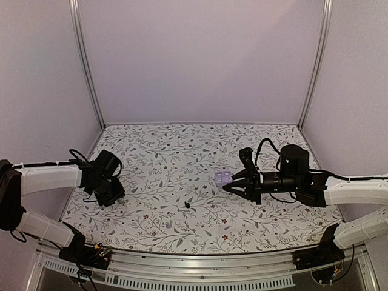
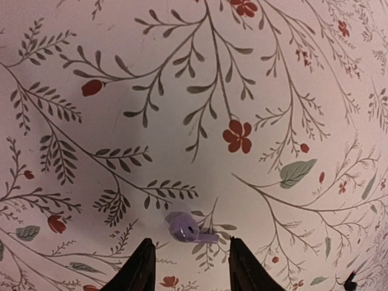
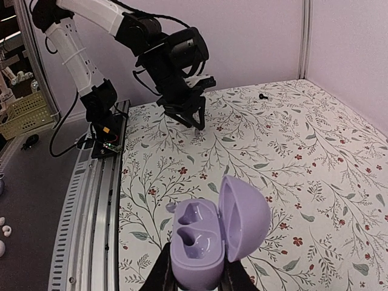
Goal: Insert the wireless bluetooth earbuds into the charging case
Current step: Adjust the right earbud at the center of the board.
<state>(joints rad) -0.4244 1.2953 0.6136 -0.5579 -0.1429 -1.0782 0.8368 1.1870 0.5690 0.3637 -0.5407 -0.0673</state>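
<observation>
Two claws work the floral desk (image 1: 157, 142). The right claw (image 3: 197, 276) pinches the open lavender charging case (image 3: 203, 239) at its base. The left claw (image 2: 191, 257) is spread, a lavender earbud (image 2: 183, 227) lying just ahead of its tips. A small black piece (image 1: 188, 205) lies between the arms.

No writing, brand, number or sign can be read in any view. The pale cloth with printed leaves and red flowers (image 1: 182, 151) bears only its pattern. The open lavender plastic charging case (image 3: 200, 242) shows plain surfaces with no lettering. The small circuit board (image 3: 108, 138) is too small and blurred for any marking on it to be made out.
</observation>
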